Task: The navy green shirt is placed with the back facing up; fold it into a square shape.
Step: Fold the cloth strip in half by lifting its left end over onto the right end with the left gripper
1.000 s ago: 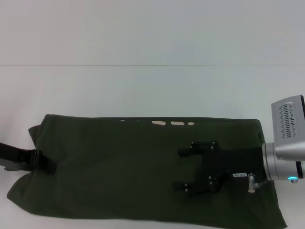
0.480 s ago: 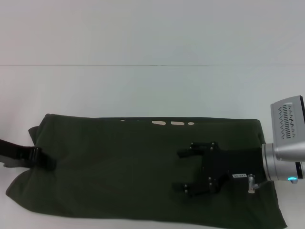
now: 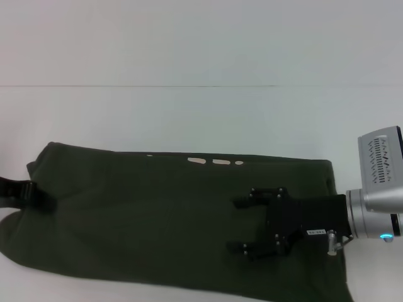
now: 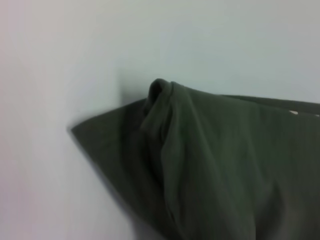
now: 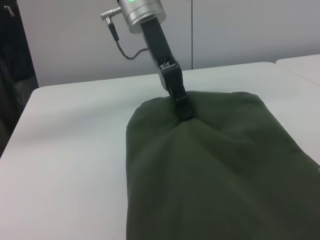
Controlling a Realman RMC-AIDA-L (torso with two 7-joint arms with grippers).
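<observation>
Folding is midway: the shirt point(image 3: 170, 220) lies as a long band across the frame's bottom, left gripper point(image 3: 34, 195) clenched on its left edge, right gripper point(image 3: 255, 226) spread flat above it, so next comes dragging that edge further left.

Bare lab: white table point(image 3: 189, 119), blank wall point(image 5: 240, 30)

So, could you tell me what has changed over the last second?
The left gripper, clamped on the navy green shirt at its left edge, has pulled further to the robot's left, dragging the whole shirt with it; the shirt's right edge has slid left too. The right gripper stayed put, open above the shirt.
</observation>
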